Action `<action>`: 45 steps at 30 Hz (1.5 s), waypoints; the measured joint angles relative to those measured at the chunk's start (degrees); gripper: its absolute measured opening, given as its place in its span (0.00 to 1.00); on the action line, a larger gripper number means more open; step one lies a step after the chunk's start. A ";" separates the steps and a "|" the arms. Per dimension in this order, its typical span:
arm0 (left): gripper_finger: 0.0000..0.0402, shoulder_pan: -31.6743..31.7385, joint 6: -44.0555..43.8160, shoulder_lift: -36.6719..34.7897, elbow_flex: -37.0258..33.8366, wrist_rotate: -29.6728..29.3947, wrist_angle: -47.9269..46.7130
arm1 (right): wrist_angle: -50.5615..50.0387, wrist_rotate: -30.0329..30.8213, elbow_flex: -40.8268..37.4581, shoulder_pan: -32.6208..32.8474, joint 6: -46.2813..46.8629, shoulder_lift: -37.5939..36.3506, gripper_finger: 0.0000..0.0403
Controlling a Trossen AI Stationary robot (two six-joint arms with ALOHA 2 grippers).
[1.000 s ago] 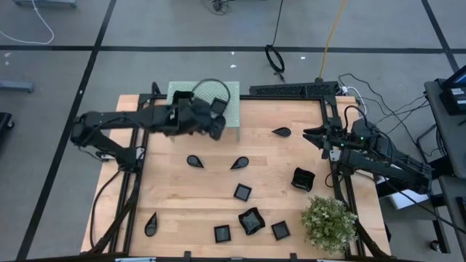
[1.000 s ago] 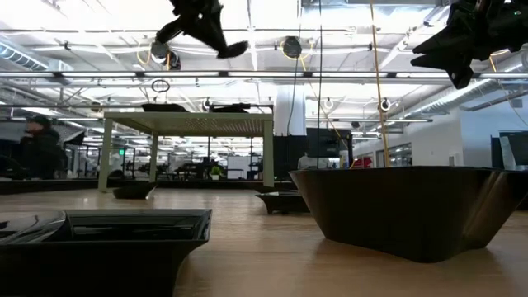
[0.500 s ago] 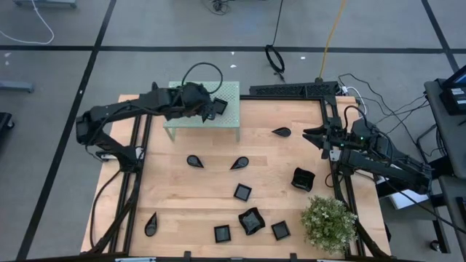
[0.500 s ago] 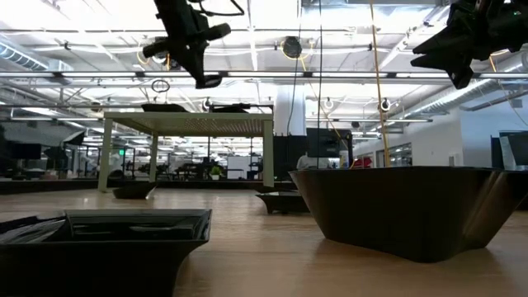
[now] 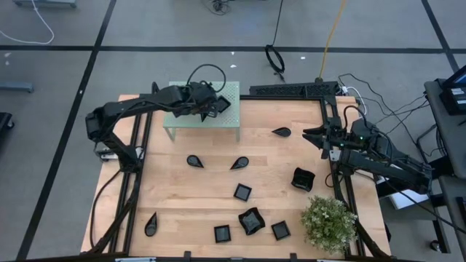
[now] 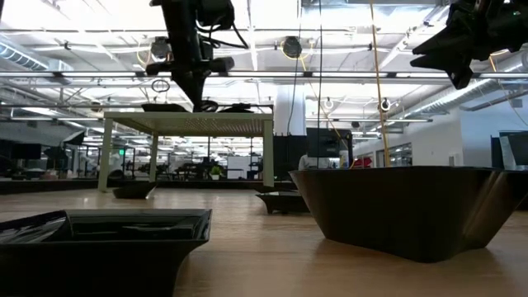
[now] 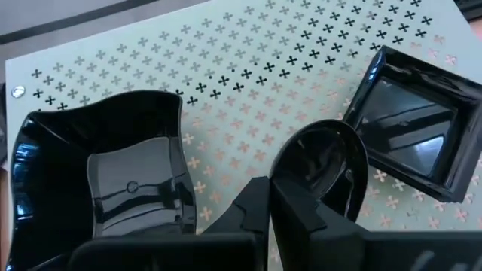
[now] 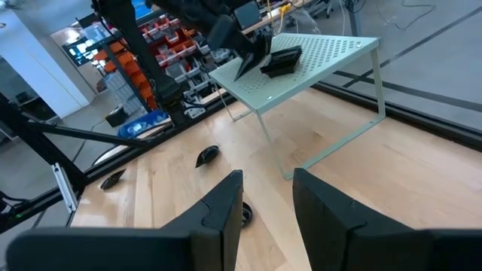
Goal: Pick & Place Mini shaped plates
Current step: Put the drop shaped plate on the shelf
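My left gripper [image 7: 269, 184] is over the green perforated platform [image 5: 230, 92], pointing down and shut on a glossy black teardrop plate [image 7: 325, 159]. On the platform beside it rest a wavy-rimmed plate [image 7: 113, 188] and a square plate [image 7: 410, 143]. More black plates lie flat on the wooden table: teardrops [image 5: 282, 132] [image 5: 194, 161] [image 5: 239, 163] [image 5: 151, 223], squares [image 5: 242, 192] [image 5: 222, 233] [image 5: 280, 231], and wavy ones [image 5: 251, 220] [image 5: 302, 179]. My right gripper [image 5: 312, 136] waits open at the table's right edge. My left gripper pinches the teardrop plate by its narrow end [image 7: 292, 179] between the two fingers, coming from above and pointing down. The plate's round end [image 7: 339, 143] reaches out ahead, low over the platform top. Whether it rests on the platform I cannot tell.
A potted green plant [image 5: 329, 222] stands at the table's near right corner. The platform [image 6: 190, 122] stands on thin legs at the far left of the table. Black rails run along the left, right and far sides. Bare wood lies between the platform and the scattered plates.
My left gripper, holding the teardrop plate, has moved from the platform's near edge toward the far edge, over its top. It has tipped from slanting to pointing down and has come down close to the platform. The right arm has kept still.
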 joint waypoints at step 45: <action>0.04 6.43 15.95 -0.92 0.00 -2.06 9.09 | 0.00 0.01 0.00 0.00 0.00 0.00 0.26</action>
